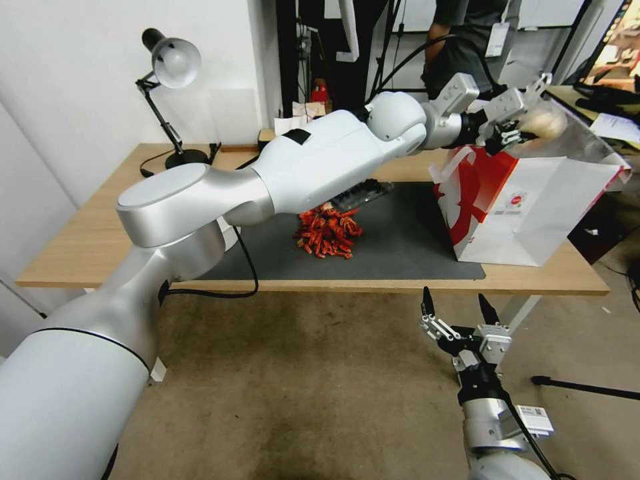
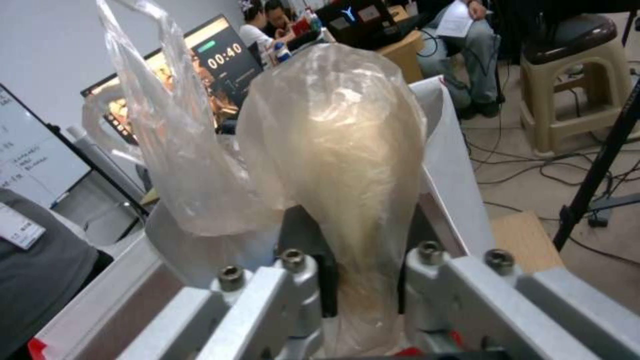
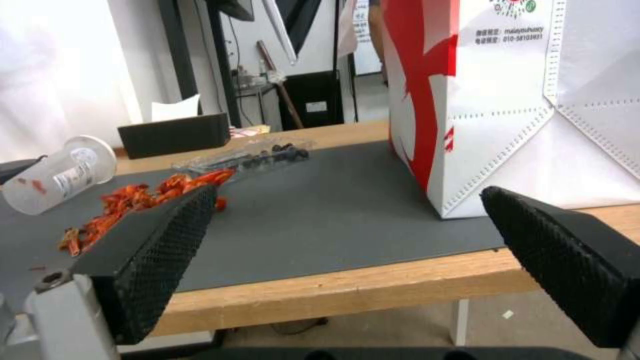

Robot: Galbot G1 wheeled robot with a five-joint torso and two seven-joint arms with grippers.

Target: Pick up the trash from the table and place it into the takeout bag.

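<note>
While the left gripper (image 1: pixel 527 127) hangs over the open mouth of the large white paper takeout bag with a red side panel (image 1: pixel 527 207), its fingers are clamped on one crumpled, puffed-up clear plastic bag (image 1: pixel 547 120). In the left wrist view the puffed-up plastic bag sticks out from between the pinched fingers (image 2: pixel 427 265), loose film trailing beside it, the takeout bag's white rim just below. Whether the takeout bag has anything inside cannot be told. One takeout bag, upright on the near right part of the dark grey mat (image 1: pixel 400 247) on the light-wood table (image 1: pixel 87 247).

Left on the mat: one heap of red-orange food scraps (image 1: pixel 328 232), one clear flat plastic tray with dark bits (image 3: pixel 247 157) just behind it, one clear plastic cup (image 3: pixel 57 175) lying on its side, only smears visible inside.

The right gripper (image 1: pixel 460 313) sits low in front of the table edge, jaws spread wide, holding nothing.

One black desk lamp (image 1: pixel 167 93) at the far left corner.
</note>
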